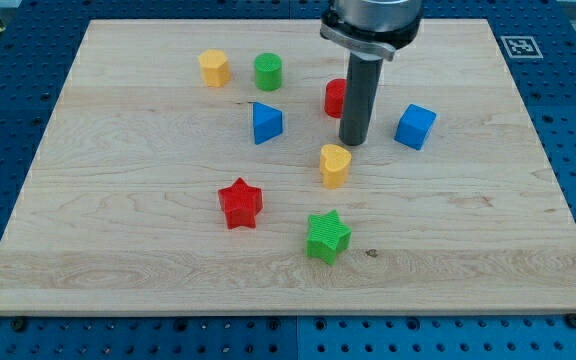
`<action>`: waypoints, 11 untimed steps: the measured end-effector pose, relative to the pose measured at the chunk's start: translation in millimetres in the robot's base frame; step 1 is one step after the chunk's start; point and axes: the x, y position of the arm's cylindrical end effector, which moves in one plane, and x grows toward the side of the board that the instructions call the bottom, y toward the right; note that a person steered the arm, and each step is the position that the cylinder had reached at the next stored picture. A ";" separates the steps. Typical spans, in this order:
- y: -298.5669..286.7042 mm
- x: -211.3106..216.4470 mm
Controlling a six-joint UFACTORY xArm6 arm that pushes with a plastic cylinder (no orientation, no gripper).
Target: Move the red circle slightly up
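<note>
Nearest the camera we find the green star point(328, 237), lying near the front of the wooden board point(118, 240) and slightly right of centre. Just behind it and to the left sits the red star point(240, 203). Behind the green star, towards the middle of the board, stands the yellow heart point(335, 165). Our tip point(354, 142) rests on the board just behind and slightly right of the yellow heart, close to it; we cannot tell whether the two touch. The end effector is a plain dark rod with no jaws, so it grips nothing. The red circle point(335, 97) sits at the rod's left side, a little farther back than the tip, and the rod hides its right part; whether rod and block are in contact cannot be determined. The blue cube point(415, 126) lies to the right of the rod, apart from it. The blue triangle point(266, 122) lies to the left of the red circle. At the far left of the group, the green cylinder point(268, 72) and the yellow block point(214, 68), whose exact shape we cannot resolve, stand side by side, near each other but not touching.
</note>
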 end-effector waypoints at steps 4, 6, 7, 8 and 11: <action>-24.3 -37.8; -26.0 -56.9; -28.7 -61.2; -33.9 -75.5; -19.7 -40.3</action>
